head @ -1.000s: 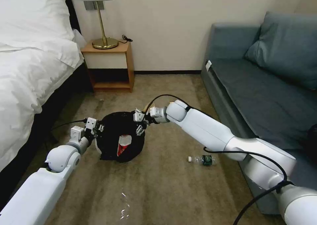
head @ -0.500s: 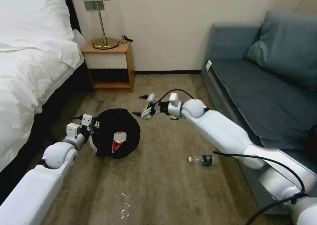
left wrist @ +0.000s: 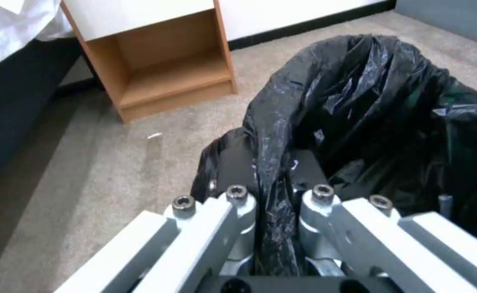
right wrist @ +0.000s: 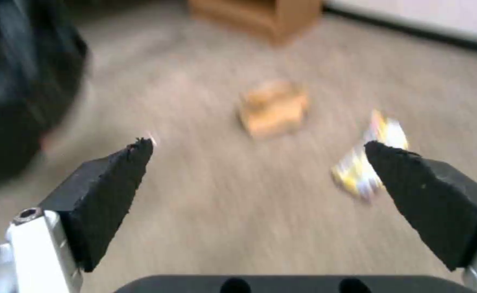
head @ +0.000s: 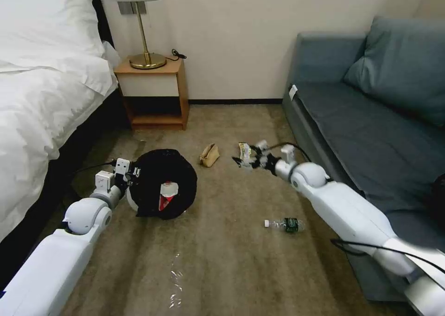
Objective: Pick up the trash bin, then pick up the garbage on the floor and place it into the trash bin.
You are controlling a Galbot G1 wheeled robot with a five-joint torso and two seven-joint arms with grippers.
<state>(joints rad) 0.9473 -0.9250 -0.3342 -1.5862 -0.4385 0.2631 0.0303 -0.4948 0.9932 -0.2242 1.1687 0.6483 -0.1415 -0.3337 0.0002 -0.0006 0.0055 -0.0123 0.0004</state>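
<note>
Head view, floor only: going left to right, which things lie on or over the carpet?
left hand → trash bin → tan paper bag → yellow-green wrapper → right hand → clear bottle

Head camera is looking down across the carpet (head: 222,260) from above; 2 wrist cameras are riding low and close, both sharing the nightstand (left wrist: 157,61) and trash bin (left wrist: 368,122).
</note>
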